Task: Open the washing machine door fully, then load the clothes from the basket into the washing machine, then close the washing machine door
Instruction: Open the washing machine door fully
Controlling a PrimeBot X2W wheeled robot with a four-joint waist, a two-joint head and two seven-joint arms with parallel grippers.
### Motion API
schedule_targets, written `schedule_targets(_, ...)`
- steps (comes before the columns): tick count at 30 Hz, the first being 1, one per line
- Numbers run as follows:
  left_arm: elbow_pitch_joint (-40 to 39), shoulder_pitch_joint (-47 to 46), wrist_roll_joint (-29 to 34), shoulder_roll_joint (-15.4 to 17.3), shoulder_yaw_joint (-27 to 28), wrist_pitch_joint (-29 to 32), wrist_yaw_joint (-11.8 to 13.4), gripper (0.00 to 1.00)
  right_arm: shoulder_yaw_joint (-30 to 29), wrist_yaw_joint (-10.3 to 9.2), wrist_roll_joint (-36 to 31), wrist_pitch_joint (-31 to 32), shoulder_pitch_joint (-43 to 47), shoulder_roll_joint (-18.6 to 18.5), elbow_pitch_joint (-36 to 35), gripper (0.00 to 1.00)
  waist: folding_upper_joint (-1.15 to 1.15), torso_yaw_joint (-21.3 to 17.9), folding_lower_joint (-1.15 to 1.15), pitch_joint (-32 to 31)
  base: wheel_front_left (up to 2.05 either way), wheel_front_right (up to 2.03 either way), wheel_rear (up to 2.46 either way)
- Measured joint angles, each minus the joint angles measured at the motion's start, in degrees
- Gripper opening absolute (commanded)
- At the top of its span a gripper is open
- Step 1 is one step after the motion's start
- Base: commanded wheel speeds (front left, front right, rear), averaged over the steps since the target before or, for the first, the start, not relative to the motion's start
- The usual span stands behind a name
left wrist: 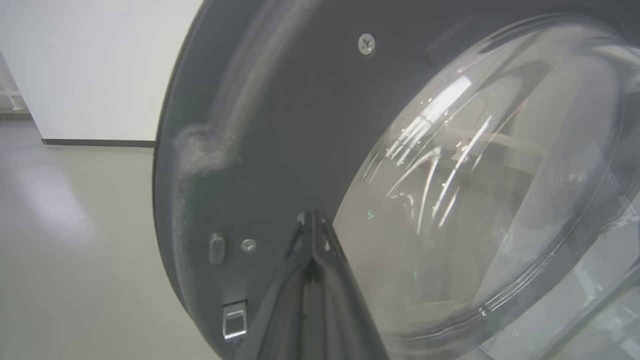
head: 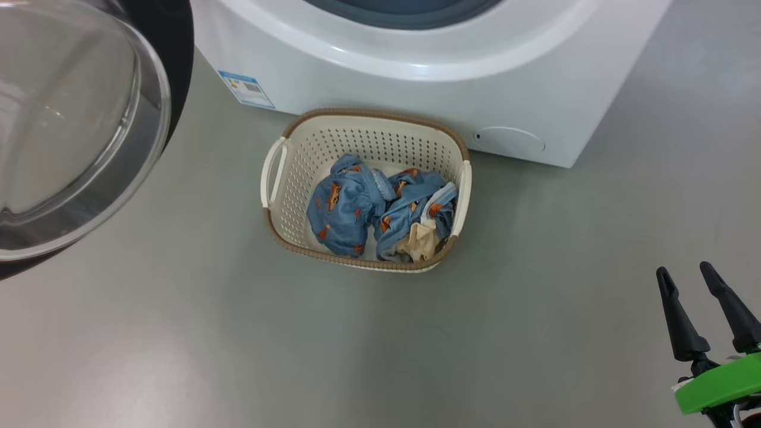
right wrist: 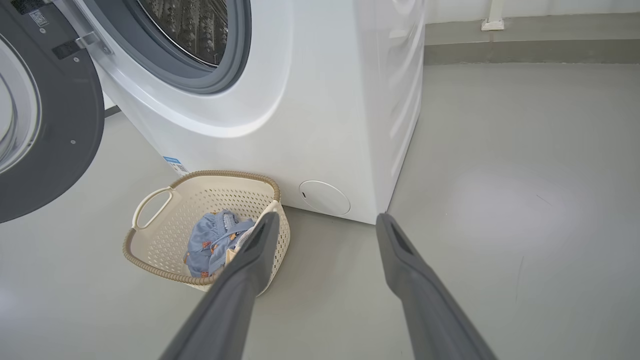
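The washing machine door hangs swung out at the left of the washing machine, glass bowl bulging toward the head camera. The left gripper has its jaws pinched fully together with nothing between them, tips right up against the door's dark grey inner face, maybe touching, hard to say from that angle. The basket sits on the floor just in front of the machine, with the clothes bunched inside it. The right gripper hovers off to the basket's right, jaws spread wide and empty.
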Motion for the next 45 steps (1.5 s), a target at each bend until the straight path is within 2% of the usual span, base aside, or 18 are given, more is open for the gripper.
schedule_targets(2, -1.60, 2.22, -0.33, -1.23, 0.00, 0.00, -0.12, 0.00, 0.20, -0.01, 0.00, 0.00, 0.08, 0.05, 0.18, 1.00, 0.00, 0.11, 0.00, -0.90, 0.00, 0.00, 0.00)
schedule_targets(3, -2.45, 3.26, -0.40, -1.71, -0.02, 0.01, -0.24, 0.04, 0.32, -0.01, 0.00, 0.00, 0.09, 0.07, 0.27, 1.00, 0.00, 0.18, 0.00, -1.35, 0.00, 0.00, 0.00)
schedule_targets(4, -3.38, 4.33, -0.43, -2.18, -0.10, 0.00, -0.24, 0.04, 0.47, 0.00, 0.00, 0.00, 0.10, 0.08, 0.36, 1.00, 0.00, 0.25, 0.00, -1.82, 0.00, 0.00, 0.00)
schedule_targets(5, -4.41, 5.44, -0.80, -2.63, -0.46, 0.00, -0.24, 0.13, 0.63, -0.01, 0.00, 0.00, 0.12, 0.14, 0.41, 1.00, 0.00, 0.31, 0.00, -2.29, 0.00, 0.00, 0.00)
schedule_targets(6, -5.45, 6.63, -1.16, -3.03, -1.12, 0.01, -0.24, 0.29, 0.75, -0.01, 0.00, 0.00, 0.17, 0.21, 0.44, 1.00, 0.00, 0.37, 0.00, -2.78, 0.00, 0.00, 0.00)
schedule_targets(8, -7.36, 9.14, -2.09, -3.87, -2.25, 0.01, -0.24, 0.44, 0.91, 0.00, 0.00, 0.00, 0.52, 0.27, 0.58, 1.00, 0.00, 0.51, 0.00, -3.78, 0.00, 0.00, 0.00)
schedule_targets(10, -9.13, 11.66, -2.82, -4.65, -3.85, 0.01, -0.25, 0.89, 0.91, 0.00, 0.00, 0.00, 1.39, 0.40, 0.77, 1.00, 0.00, 0.66, 0.00, -4.82, 0.00, 0.00, 0.00)
schedule_targets(11, -9.99, 12.83, -3.00, -5.03, -4.49, 0.01, -0.25, 1.00, 0.92, -0.01, 0.00, 0.00, 1.75, 0.55, 0.93, 1.00, 0.00, 0.75, 0.00, -5.35, 0.00, 0.00, 0.00)
schedule_targets(18, -15.21, 18.78, -4.60, -7.53, -8.29, 0.01, -0.25, 1.00, 1.04, -0.01, 0.00, 0.00, 2.67, 1.88, 1.12, 1.00, 0.00, 1.05, 0.00, -8.85, 0.00, 0.00, 0.00)
schedule_targets(27, -22.59, 25.47, -4.30, -10.18, -17.74, 0.01, -0.24, 1.00, 0.82, 0.00, 0.08, 0.00, 4.89, 2.92, 1.27, 1.00, 0.00, -0.38, 0.00, -11.84, 0.00, 0.00, 0.00)
schedule_targets(37, -27.62, 29.13, -5.11, -11.02, -27.00, 0.01, -0.30, 1.00, -0.53, 0.00, 0.49, 0.00, 4.89, 3.64, 0.82, 1.00, 0.00, -4.60, 0.00, -12.63, 0.00, 0.00, 0.00)
schedule_targets(45, -28.00, 29.38, -5.44, -10.90, -31.16, 0.01, -0.30, 1.00, -0.74, -0.01, 0.49, 0.00, 4.81, 4.02, 0.49, 1.00, 0.00, -9.08, 0.00, -12.53, 0.00, 0.00, 0.00)
